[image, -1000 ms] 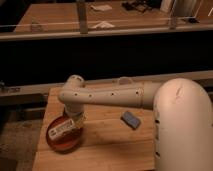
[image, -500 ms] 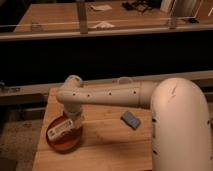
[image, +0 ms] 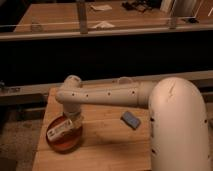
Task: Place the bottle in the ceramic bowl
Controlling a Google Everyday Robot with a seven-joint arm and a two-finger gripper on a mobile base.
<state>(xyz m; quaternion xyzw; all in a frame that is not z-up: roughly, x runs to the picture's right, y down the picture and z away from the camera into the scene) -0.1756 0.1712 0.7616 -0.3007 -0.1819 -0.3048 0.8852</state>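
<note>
The white bottle (image: 59, 131) with its printed label lies tilted inside the orange-red ceramic bowl (image: 67, 145), which sits at the front left of the wooden table (image: 105, 147). My gripper (image: 76, 121) hangs from the wrist over the bowl's right side, right at the bottle's upper right end. The gripper touches or nearly touches the bottle. My white arm reaches in from the right across the table.
A blue-grey sponge (image: 131, 120) lies on the table right of the bowl. My bulky white arm housing (image: 175, 125) covers the table's right side. A translucent cup (image: 123, 80) peeks out behind the arm. A dark shelf and a counter rail run behind the table.
The gripper and bottle have sunk slightly lower into the bowl; the arm has barely shifted otherwise.
</note>
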